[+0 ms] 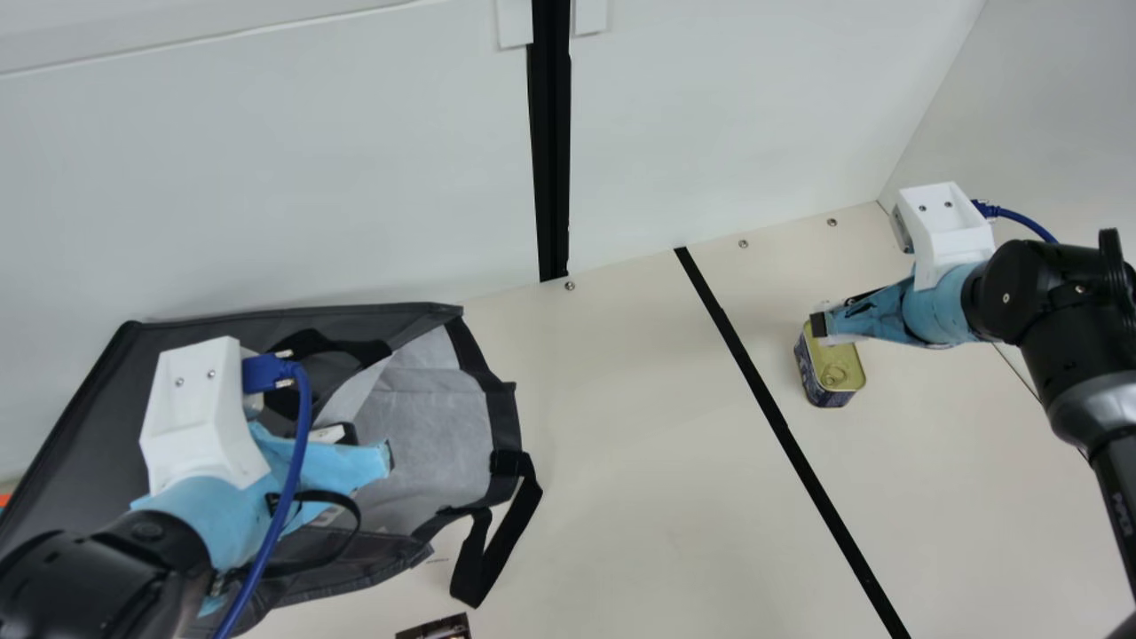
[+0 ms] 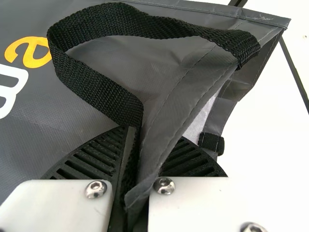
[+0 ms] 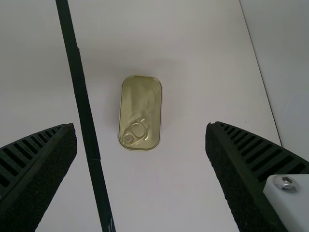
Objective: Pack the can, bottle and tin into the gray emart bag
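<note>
Across the main view is the cream bench (image 1: 621, 444). On it, toward 8 o'clock from the middle, lies the big gray bag (image 1: 435, 417), with its mouth facing 3 o'clock. The left tool (image 1: 364, 446) is there too, shut tight on the bag's edge and a black strap (image 2: 94, 92). Near 3 o'clock, the right tool (image 1: 825, 330) is wide open over the tin and holds nothing. The tin (image 1: 833, 366) stands on the bench, gold on top, with its little pull ring (image 1: 834, 375) toward 6 o'clock.
</note>
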